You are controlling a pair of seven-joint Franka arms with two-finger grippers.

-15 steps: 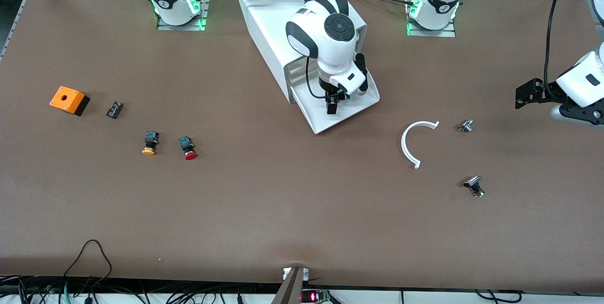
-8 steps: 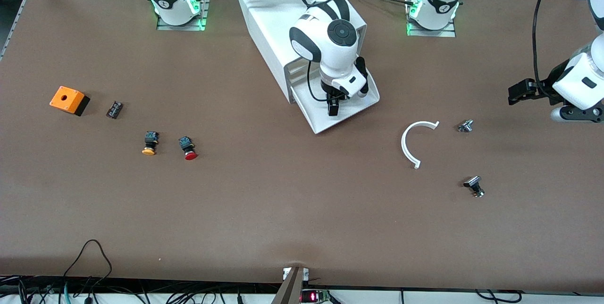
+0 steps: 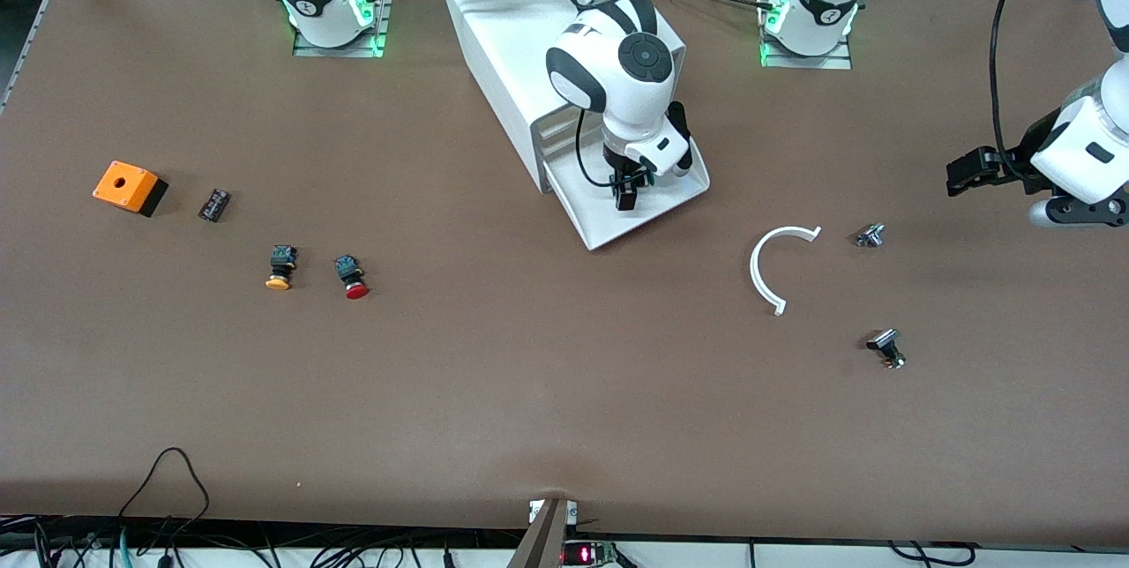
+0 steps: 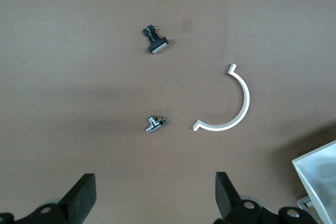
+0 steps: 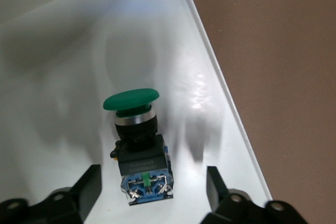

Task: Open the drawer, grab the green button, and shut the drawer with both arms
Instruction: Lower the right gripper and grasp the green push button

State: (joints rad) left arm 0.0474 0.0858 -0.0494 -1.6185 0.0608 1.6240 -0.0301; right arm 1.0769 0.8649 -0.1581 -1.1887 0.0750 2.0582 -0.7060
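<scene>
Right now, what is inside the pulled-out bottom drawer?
The drawer holds one button with a green cap, lying on its side on the white floor. The right hand hangs open over it, fingers either side. In the front view the arm covers the button.

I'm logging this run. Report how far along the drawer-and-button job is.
Done: the drawer stands pulled out of the cabinet. In hand: the right gripper hangs open over the drawer, its fingers either side of the button, which lies on the tray, not gripped. Left: grasp it, lift it out, close the drawer. The left gripper waits open toward the left arm's end of the table.
</scene>
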